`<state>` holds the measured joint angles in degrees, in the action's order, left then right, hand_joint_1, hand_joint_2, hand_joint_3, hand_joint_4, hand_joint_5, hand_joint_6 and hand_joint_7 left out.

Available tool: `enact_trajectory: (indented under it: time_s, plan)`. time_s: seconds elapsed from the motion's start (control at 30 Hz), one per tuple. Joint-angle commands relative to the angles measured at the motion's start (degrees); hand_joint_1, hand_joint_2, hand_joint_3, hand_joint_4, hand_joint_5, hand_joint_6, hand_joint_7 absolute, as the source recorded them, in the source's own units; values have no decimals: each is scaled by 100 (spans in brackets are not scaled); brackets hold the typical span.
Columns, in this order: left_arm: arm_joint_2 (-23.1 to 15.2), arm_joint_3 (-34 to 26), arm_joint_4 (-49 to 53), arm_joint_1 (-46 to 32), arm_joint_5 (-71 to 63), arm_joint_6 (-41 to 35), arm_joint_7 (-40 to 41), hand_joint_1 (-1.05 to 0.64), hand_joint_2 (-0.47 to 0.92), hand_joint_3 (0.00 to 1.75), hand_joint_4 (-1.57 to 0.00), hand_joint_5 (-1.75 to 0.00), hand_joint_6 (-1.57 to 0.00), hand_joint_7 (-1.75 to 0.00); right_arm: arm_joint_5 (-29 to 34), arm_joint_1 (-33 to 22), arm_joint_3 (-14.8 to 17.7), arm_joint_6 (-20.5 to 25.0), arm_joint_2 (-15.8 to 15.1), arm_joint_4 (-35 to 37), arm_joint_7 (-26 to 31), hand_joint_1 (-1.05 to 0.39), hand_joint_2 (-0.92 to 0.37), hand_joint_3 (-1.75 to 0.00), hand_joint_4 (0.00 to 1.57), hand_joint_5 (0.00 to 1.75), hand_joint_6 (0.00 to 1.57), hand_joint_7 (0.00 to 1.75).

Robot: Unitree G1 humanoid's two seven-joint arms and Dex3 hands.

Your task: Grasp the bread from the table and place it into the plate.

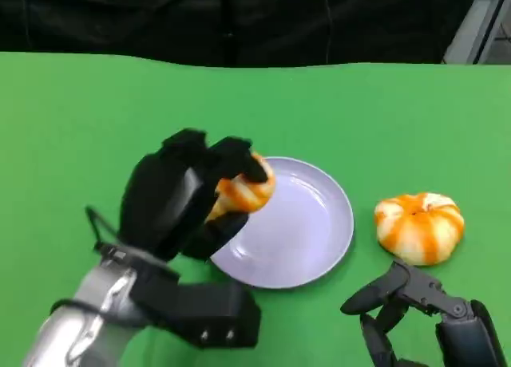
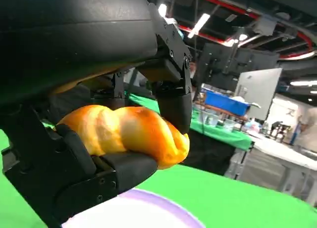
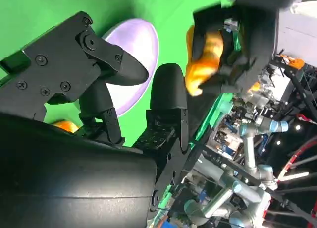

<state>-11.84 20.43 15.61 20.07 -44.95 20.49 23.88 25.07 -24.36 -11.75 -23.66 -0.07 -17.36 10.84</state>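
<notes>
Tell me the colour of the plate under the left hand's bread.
Pale lilac, plain, no pattern: the plate shows best in the head view.

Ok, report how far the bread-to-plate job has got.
Done: the left hand has the twisted bread off the table, gripped between its fingers. In hand: the bread is held over the near-left rim of the lavender plate, clearly above it in the left wrist view. Left: lower it, release, withdraw. A second round bread sits on the green table right of the plate, with the right hand idle near it.
</notes>
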Motion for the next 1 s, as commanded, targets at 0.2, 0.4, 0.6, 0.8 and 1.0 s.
enact_trajectory:
  time_s: [0.2,0.4,0.6,0.8,1.0]
  plan:
    - [410,402,797,849,89,-740,-1104,-22,48,89,-79,-163,-92,-85,66,-104,-40,42,-7,-155,36,-13,-42,-114,79,159,73,119]
    - [238,929,306,892,-334,-2096,-3177,-65,91,31,-4,-27,-20,-1,88,-140,-88,22,10,-172,58,-12,-41,-116,79,160,73,119]
    - [86,1163,-9,768,-418,-2750,-4170,-94,92,53,0,0,-1,0,100,-198,-111,45,17,-205,59,-15,-43,-114,78,157,73,118]
    - [-188,1048,-481,526,-156,-2756,-4474,-101,92,62,0,0,-1,0,108,-236,-137,-6,12,-193,86,-14,-44,-112,78,157,73,117]
    - [-570,376,-1503,-246,530,-2178,-4033,-91,92,61,0,0,-2,-1,121,-318,-207,-67,0,-202,147,-14,-42,-114,77,159,74,117]
